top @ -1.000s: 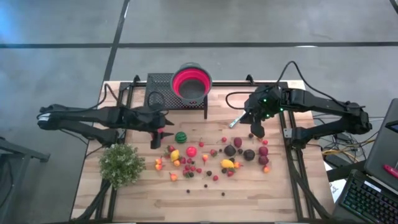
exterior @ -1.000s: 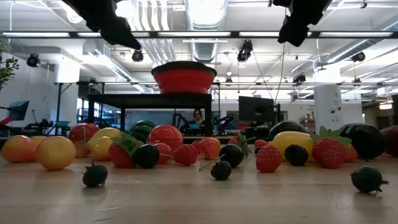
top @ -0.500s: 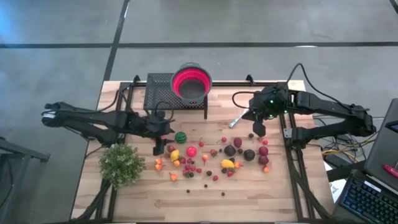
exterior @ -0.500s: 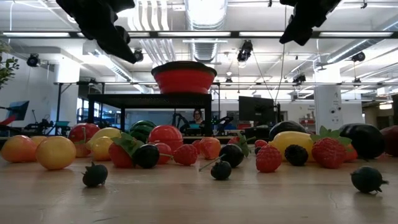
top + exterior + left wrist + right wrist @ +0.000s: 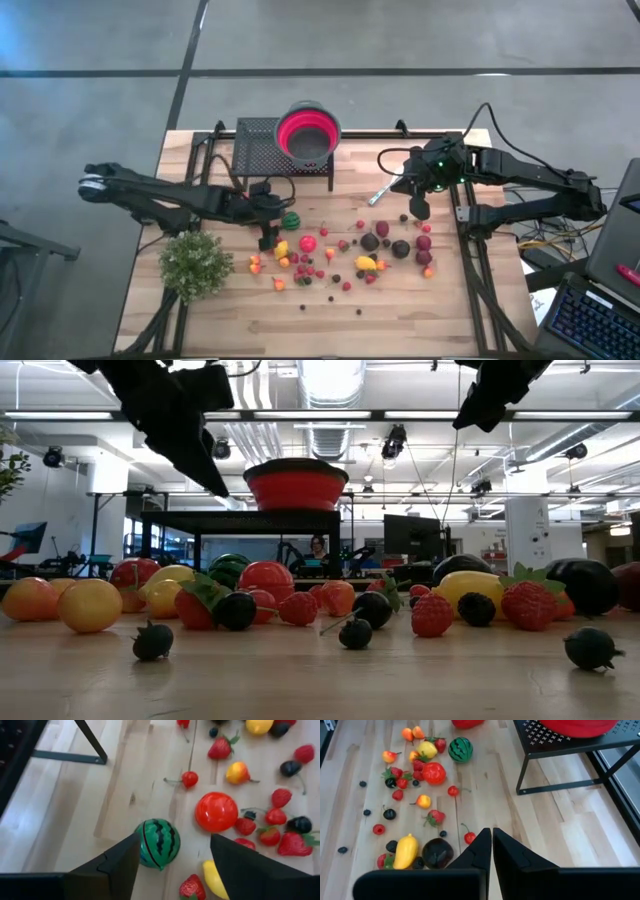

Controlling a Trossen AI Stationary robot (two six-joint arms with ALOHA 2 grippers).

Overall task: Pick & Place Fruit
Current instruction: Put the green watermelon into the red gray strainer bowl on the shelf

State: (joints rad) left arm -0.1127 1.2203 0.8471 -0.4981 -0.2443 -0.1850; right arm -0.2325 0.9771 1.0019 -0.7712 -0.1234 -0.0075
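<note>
green bushy plant [image 5: 196, 263] is sitting at the table's [image 5: 420, 315] 8 o'clock corner, just beside the left arm. left gripper [image 5: 266, 240] is hovering over the left end of the fruit spread, fingers [image 5: 120, 865] standing apart and holding nothing; in the left wrist view the small striped watermelon [image 5: 157, 843] is showing between them down on the wood, with the larger red piece [image 5: 216, 811] at its 2 o'clock and strawberries scattered past that. in the high view the watermelon [image 5: 291, 221] is lying just at the gripper's 1 o'clock. black mesh stand [image 5: 258, 145] is sitting at the table's 12 o'clock edge, carrying the red bowl [image 5: 308, 133]. the fruit [image 5: 345, 255] is lying scattered across the table centre, from small orange and yellow pieces at 9 o'clock of the spread to dark maroon ones at 3 o'clock, with a yellow piece [image 5: 365, 263] low in the middle; none of it is lifted. silver knife [image 5: 382, 192] is lying at 11 o'clock of the maroon pieces. right gripper [image 5: 419, 210] is hanging above the table at the spread's 2 o'clock, near the knife, pincer pressed fully together and gripping nothing, as the right wrist view is showing with its fingers [image 5: 475, 852] touching. in the low view both grippers are hanging well above the row of fruit.
</note>
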